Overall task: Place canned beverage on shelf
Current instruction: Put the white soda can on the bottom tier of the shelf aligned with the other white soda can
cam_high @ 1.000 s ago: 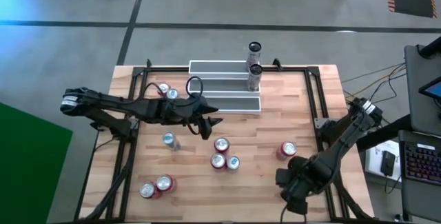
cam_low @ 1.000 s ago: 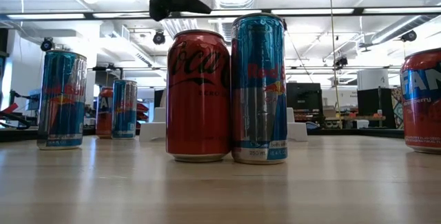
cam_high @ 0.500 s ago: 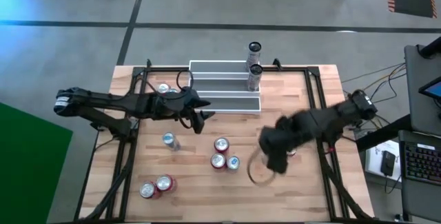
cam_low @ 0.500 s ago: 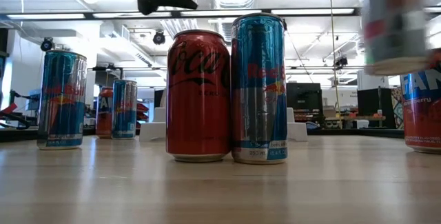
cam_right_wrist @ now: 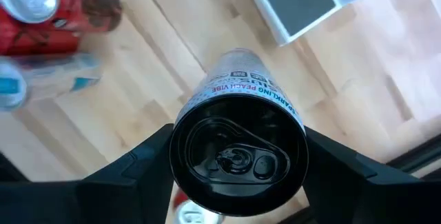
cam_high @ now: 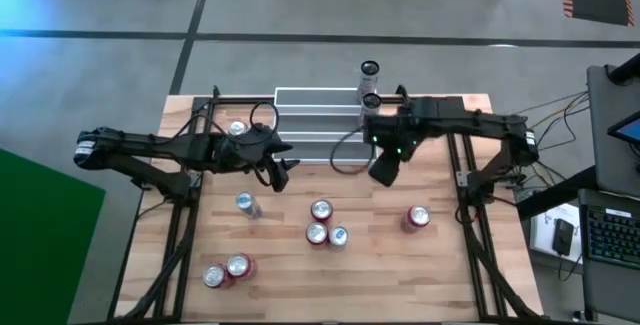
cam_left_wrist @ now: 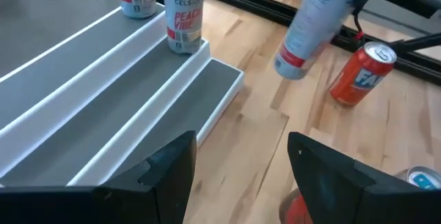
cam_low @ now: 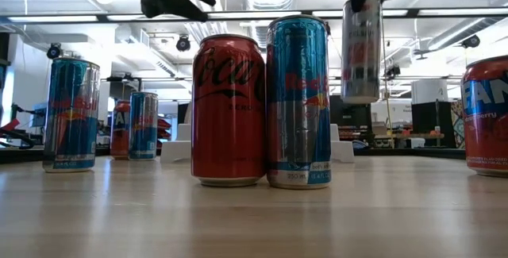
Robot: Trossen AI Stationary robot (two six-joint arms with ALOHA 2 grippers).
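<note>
The right gripper (cam_high: 388,161) holds a slim can (cam_low: 361,50) in the air, center of the high view, near the shelf (cam_high: 318,123). The left gripper (cam_high: 281,172) is empty, its fingers apart.

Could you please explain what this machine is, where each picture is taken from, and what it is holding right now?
It is a robot with two dark arms working at a wooden table. One picture looks straight down from above, one looks level across the tabletop, and two come from cameras on the arms' wrists. The right gripper has its jaws closed on a slim white can, carried in the air near the shelf, a small white-and-grey stepped rack. Two slim cans already stand on it. The left gripper holds nothing and hangs in front of the shelf. Red and blue cans stand scattered on the table.
</note>
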